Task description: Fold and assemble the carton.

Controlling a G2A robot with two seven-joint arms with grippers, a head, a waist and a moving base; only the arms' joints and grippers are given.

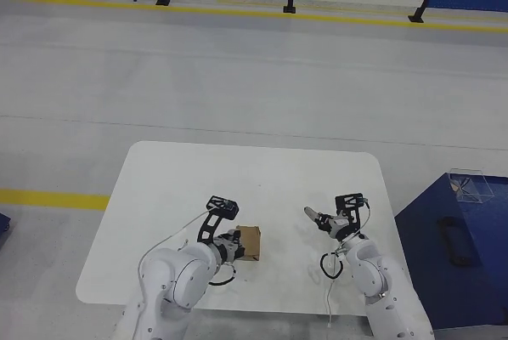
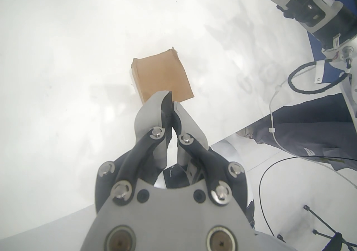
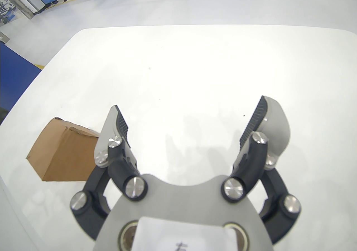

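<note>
A small brown carton (image 1: 251,242) stands folded into a box near the front middle of the white table (image 1: 237,170). My left gripper (image 1: 231,243) is right beside it on its left side. In the left wrist view its fingers are shut (image 2: 170,99), tips at the near edge of the carton (image 2: 163,73), with nothing seen between them. My right gripper (image 1: 313,217) hovers over bare table, well to the right of the carton. It is open (image 3: 192,115) and holds nothing. From there the carton (image 3: 64,151) lies off to one side.
A blue cabinet (image 1: 466,246) stands just past the table's right edge, with a clear plastic holder (image 1: 468,183) on top. The far half of the table is bare. A cable (image 1: 330,293) hangs from my right arm near the front edge.
</note>
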